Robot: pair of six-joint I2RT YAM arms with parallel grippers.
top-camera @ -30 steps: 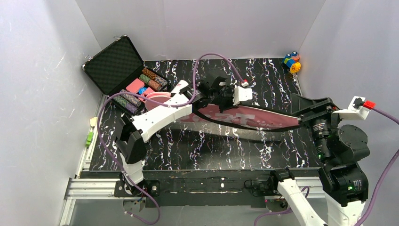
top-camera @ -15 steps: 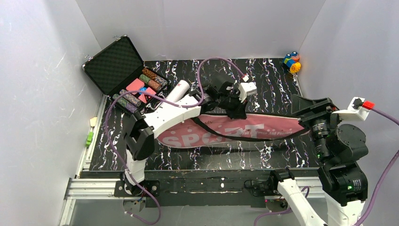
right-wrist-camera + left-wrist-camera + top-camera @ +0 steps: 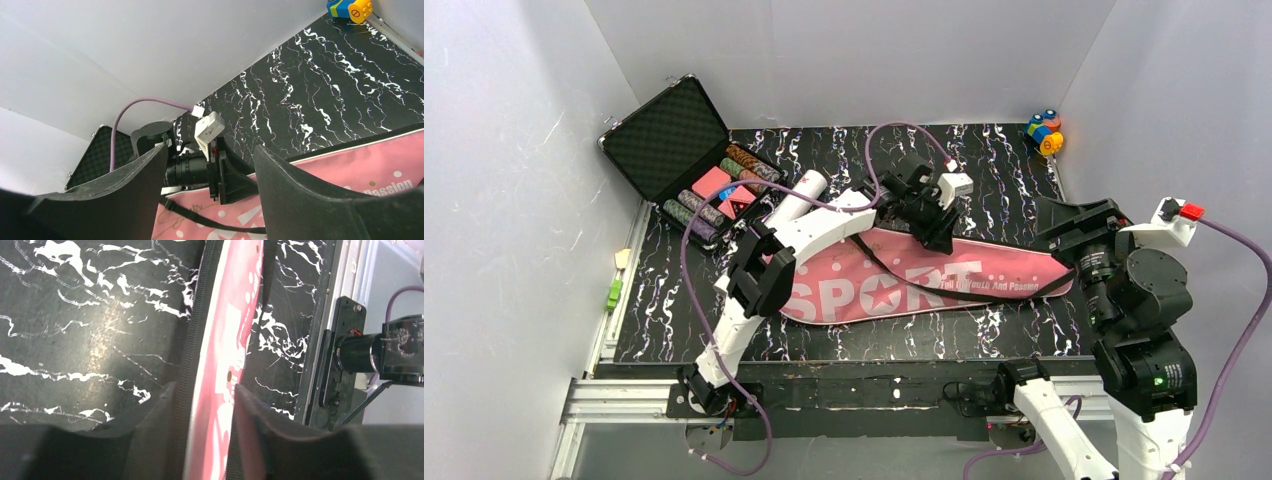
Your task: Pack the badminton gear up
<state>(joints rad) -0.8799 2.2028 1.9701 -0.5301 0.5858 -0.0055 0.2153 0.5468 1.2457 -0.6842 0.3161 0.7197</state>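
The pink "SPORT" cover (image 3: 874,285) with its black strap (image 3: 984,295) lies face up across the middle of the table. My left gripper (image 3: 929,228) is opening on its far long edge; in the left wrist view the cover (image 3: 230,315) runs between the fingers of that gripper (image 3: 205,388). My right gripper (image 3: 1074,235) is open and empty, high above the cover's narrow right end; the right wrist view shows the gripper (image 3: 210,150) with the cover (image 3: 350,170) below it. The long white tube (image 3: 799,195) lies behind the cover. Rackets and shuttlecocks are hidden.
An open black case of poker chips (image 3: 674,135) stands at the back left. A small multicoloured toy (image 3: 1044,132) sits in the back right corner, also in the right wrist view (image 3: 350,7). White walls enclose three sides.
The cover has turned from on edge to face up and shifted toward the near right. My left gripper moved down with it. My right gripper has stayed open above the narrow end.
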